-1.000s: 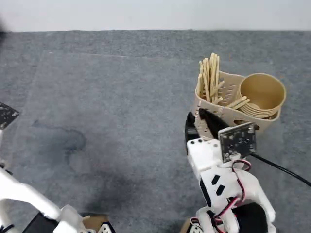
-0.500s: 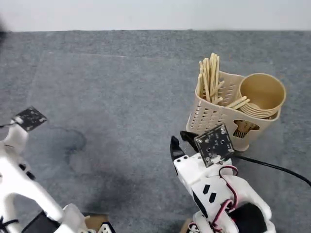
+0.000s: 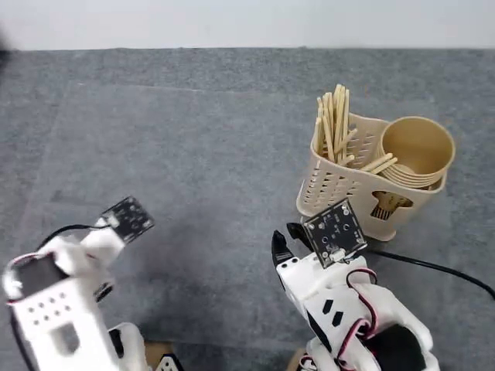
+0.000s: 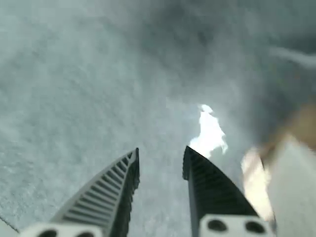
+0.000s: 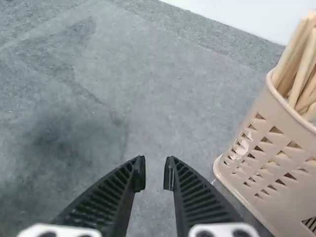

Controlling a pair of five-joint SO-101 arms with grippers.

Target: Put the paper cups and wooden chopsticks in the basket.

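Since tan paper cups point(image 3: 418, 151), wooden chopsticks point(image 3: 334, 116) sit in beige slotted plastic basket point(image 3: 340, 189), left gripper point(image 4: 160, 159), right gripper point(image 5: 154, 174) slightly parted, empty.

We see a grey, carpet-textured tabletop point(image 3: 193, 154) running up to a pale wall point(image 3: 232, 23) strip along the top of the frame. A faint straight edge point(image 3: 193, 89) crosses the upper part of the surface, starting at the upper left. There's a darker smudge point(image 3: 81, 212) at mid-left. Directly on the surface we count two things:
- The beige perforated basket point(image 3: 340, 193) stands upright at the right of the frame.
- A black cable point(image 3: 433, 267) lies flat just below the basket and runs out to the right edge at the lower right.
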